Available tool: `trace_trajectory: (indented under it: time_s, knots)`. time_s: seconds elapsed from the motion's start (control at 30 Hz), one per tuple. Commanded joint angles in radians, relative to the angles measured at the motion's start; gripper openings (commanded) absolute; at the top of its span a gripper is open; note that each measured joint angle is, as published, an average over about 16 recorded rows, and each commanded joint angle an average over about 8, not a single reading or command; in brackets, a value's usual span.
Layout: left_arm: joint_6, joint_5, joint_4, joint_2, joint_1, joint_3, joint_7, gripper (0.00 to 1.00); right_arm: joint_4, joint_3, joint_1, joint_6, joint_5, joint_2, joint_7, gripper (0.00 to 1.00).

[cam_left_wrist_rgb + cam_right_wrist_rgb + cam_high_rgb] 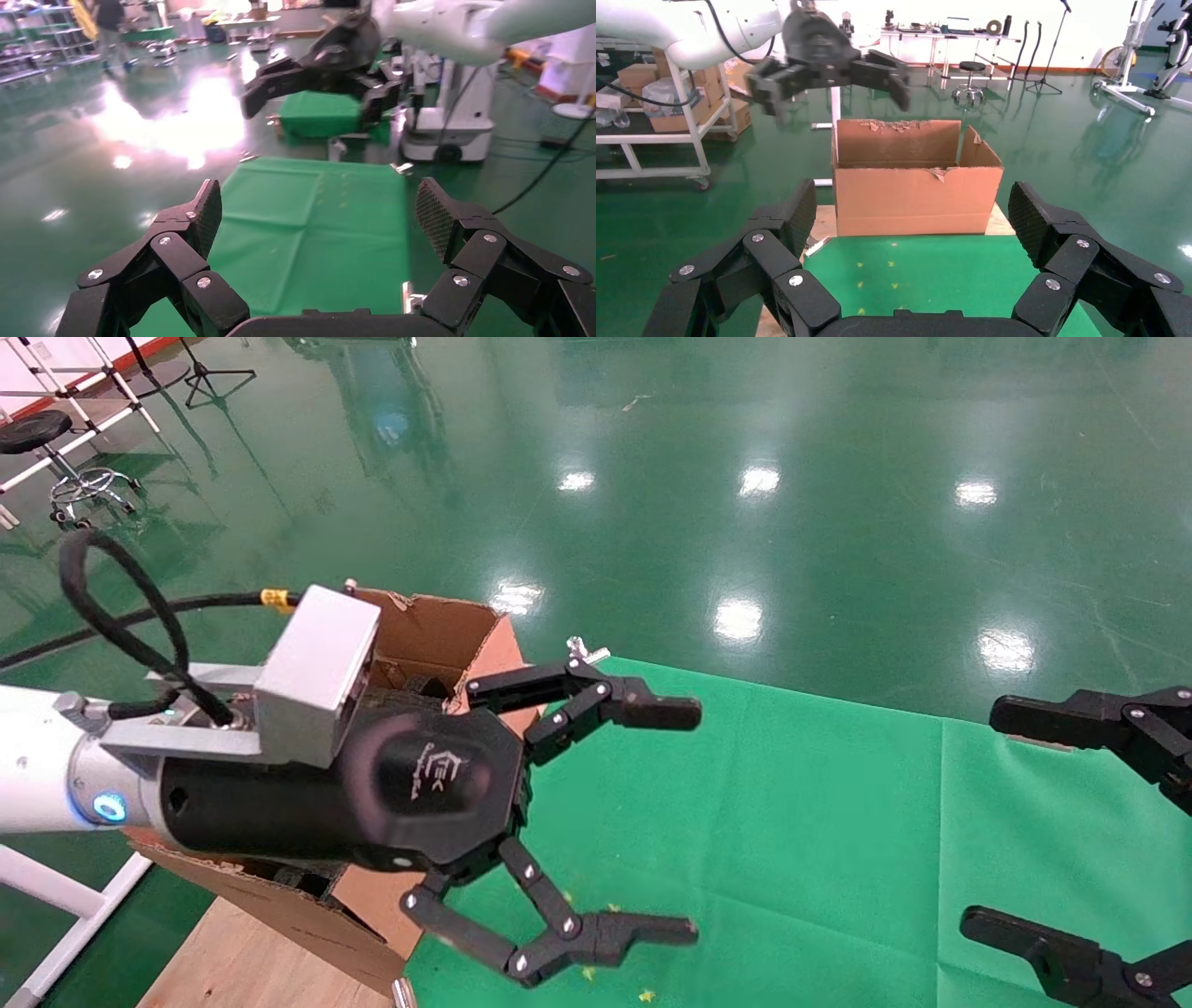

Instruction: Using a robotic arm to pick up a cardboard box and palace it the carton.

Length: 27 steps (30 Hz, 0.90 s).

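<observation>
The left gripper (684, 822) hangs spread and empty just beside the carton (916, 186). The right gripper (987, 817), also released, waits well apart, likely parked.

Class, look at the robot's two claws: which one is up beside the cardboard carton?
The left claw, on the white arm with the silver camera mount, is open beside the carton. The right claw, also open, sits across the green cloth, away from it.

Glossy green floor (838, 449); matt green cloth over the worktop (792, 822); rough corrugated cardboard carton (916, 189); brushed silver metal camera mount (317, 672); matt black plastic left pincer (684, 822).
</observation>
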Motion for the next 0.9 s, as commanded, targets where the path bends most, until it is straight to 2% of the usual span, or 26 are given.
trace_trajectory:
  time_s: [0.03,0.9]
  knots:
    - [0.005,-0.022,-0.024,-0.002,0.017,-0.004,0.000,1.00,0.000,0.000,0.000,0.000,0.000,0.000,0.000,1.00]
    - [0.000,0.001,0.001,0.000,0.000,0.000,0.000,1.00,0.000,0.000,0.000,0.000,0.000,0.000,0.000,1.00]
